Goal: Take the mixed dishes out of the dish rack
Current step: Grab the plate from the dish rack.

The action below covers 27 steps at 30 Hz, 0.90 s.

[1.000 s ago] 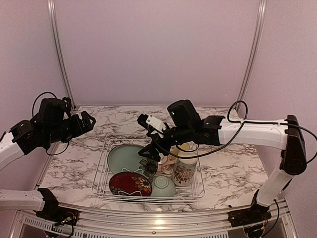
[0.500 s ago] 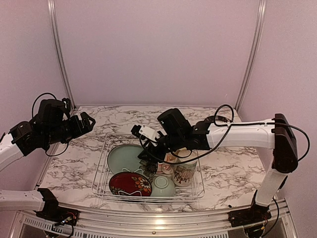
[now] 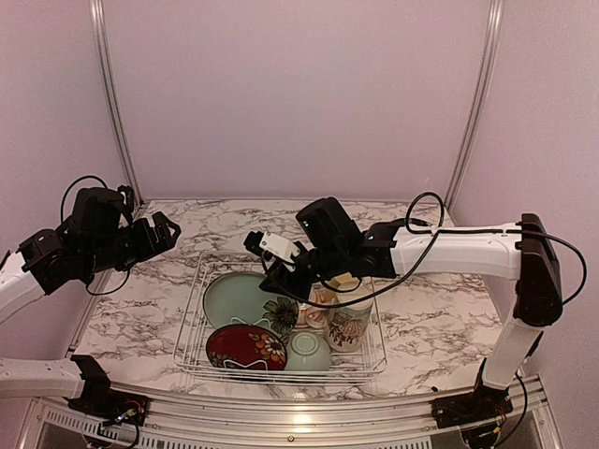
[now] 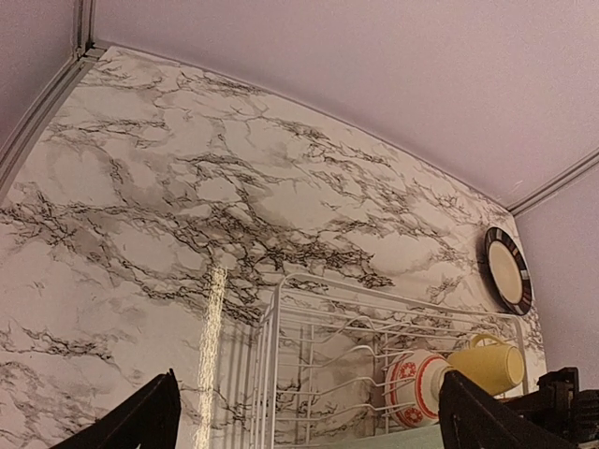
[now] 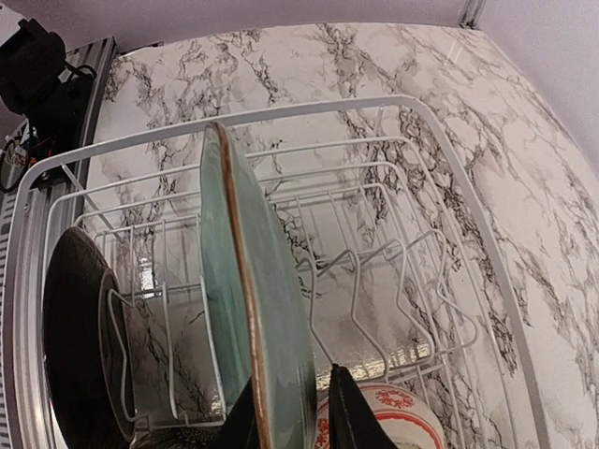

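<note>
The wire dish rack (image 3: pixel 193 323) holds a pale teal plate (image 3: pixel 234 297) standing on edge, a dark red floral plate (image 3: pixel 245 346), a pale green bowl (image 3: pixel 307 352), a tall patterned mug (image 3: pixel 348 329), a yellow cup (image 3: pixel 347 280) and a white-and-red bowl (image 3: pixel 316 301). My right gripper (image 3: pixel 281 281) reaches into the rack. In its wrist view the right gripper (image 5: pixel 292 402) is shut on the near rim of the teal plate (image 5: pixel 253 309), one finger on each face. My left gripper (image 3: pixel 167 229) hovers open left of the rack, its jaws (image 4: pixel 314 416) empty.
A black-rimmed plate (image 4: pixel 508 269) lies on the marble table beyond the rack's far right corner. The white-and-red bowl (image 5: pixel 398 416) sits just right of the held plate, the dark plate (image 5: pixel 80 346) to its left. Bent wire dividers (image 5: pixel 374 281) stand behind.
My right gripper has swung left and down into the rack and closed from wide open onto the teal plate's rim. The left arm has stayed still.
</note>
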Tool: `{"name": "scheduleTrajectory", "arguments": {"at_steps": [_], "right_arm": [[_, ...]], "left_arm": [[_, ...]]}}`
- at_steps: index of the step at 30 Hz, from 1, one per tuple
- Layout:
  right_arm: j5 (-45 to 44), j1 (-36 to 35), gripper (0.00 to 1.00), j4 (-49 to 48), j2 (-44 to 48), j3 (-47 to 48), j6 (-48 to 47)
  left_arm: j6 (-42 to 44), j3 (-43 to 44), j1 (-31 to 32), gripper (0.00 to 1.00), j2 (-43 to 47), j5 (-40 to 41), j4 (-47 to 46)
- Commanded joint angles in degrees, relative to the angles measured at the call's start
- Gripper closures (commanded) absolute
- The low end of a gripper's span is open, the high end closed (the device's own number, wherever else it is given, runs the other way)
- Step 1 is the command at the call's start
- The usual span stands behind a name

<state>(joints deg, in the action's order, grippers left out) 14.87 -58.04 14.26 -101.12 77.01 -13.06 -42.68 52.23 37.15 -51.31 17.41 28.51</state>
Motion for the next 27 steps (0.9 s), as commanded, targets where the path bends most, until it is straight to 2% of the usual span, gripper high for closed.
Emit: {"name": "scheduleTrajectory", "arguments": {"at_steps": [1, 3, 6, 10, 14, 18, 27], "right_arm": [[1.04, -0.39, 0.81, 1.67, -0.89, 2.17, -1.57], [1.72, -0.38, 0.83, 2.32, -1.51, 2.72, -1.82], [2.33, -0.41, 0.77, 3.01, -2.38, 3.41, -2.10], [2.97, -0.40, 0.78, 3.66, -3.03, 4.02, -2.19], [3.89, -0.38, 0.91, 3.81, -3.03, 4.11, -2.19], [3.52, -0.40, 1.00, 3.88, -2.71, 4.17, -2.40], [2.36, -0.59, 1.00, 4.87, -0.34, 5.69, -2.59]], "left_arm": [[0.31, -0.92, 0.21, 0.01, 0.45, -0.28, -1.17], [0.38, -0.81, 0.21, 0.01, 0.29, -0.51, -1.26], [0.40, -0.85, 0.21, 0.01, 0.24, -0.54, -1.27], [0.32, -0.97, 0.21, 0.01, 0.41, -0.80, -1.24], [0.31, -1.15, 0.21, 0.01, 0.60, -0.57, -1.27], [0.36, -1.05, 0.21, 0.01, 0.46, -0.61, -1.33], [0.32, -1.14, 0.21, 0.01, 0.57, -0.40, -1.43]]}}
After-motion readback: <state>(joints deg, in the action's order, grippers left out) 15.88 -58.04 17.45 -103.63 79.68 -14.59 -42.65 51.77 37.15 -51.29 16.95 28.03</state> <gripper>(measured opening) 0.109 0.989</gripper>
